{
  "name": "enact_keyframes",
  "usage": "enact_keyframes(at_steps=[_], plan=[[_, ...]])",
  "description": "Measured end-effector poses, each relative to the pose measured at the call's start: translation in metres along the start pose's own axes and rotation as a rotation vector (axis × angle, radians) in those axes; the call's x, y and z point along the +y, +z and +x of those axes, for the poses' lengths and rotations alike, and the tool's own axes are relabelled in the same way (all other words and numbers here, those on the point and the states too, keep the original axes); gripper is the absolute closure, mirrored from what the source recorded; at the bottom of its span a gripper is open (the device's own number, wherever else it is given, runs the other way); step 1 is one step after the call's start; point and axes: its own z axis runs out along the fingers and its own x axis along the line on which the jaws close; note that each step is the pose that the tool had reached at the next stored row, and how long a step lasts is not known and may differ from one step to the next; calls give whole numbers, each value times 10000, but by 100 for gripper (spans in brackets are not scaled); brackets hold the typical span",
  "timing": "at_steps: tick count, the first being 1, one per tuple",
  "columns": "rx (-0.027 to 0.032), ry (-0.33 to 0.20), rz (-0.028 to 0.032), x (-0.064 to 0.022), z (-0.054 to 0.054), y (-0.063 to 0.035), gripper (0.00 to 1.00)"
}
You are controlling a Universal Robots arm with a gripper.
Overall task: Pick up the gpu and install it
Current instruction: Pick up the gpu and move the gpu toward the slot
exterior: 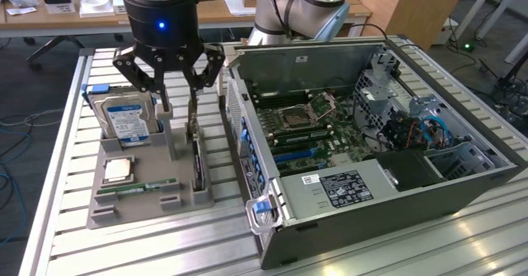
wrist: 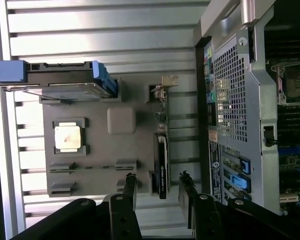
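Here, a grey tray [exterior: 107, 211] sits on the slatted metal table [exterior: 123, 251], at the exterior view's left. It holds four parts. A hard drive [exterior: 123, 121] with a blue-white label stands upright in the slot farthest from that camera. A CPU [exterior: 118, 171] lies flat in a square recess near the middle. A RAM stick [exterior: 136, 188] lies in a narrow groove just beside the CPU. The gpu [exterior: 197, 164] stands on its long edge in slots along the tray's side nearest the case, with its silver bracket [wrist: 163, 86] at the end toward the hard drive. A square post [exterior: 172, 140] rises from the tray between the CPU and the gpu.

Just beside the tray, on the exterior view's right, an open case [exterior: 387, 208] lies on its side. Inside it are the motherboard [exterior: 301, 124] with its CPU socket, dark RAM slots and blue expansion slots. There are also blue cables [exterior: 433, 130] and a grey cover [exterior: 342, 186] bearing a black label.

The arm [exterior: 157, 4] comes in from above, its wrist pointing straight down, with a blue light lit on the gripper's body. The gripper [exterior: 179, 118] hangs low over the tray's case side, near the post. Its fingers [wrist: 130, 187] stand wide apart and hold nothing. In the wrist view the gpu runs between them, with a gap showing on either side.
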Motion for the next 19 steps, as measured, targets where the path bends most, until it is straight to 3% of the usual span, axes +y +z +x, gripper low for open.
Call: enact_keyframes(at_steps=[19], plan=[[0,-1,0,-10,5,217,53]])
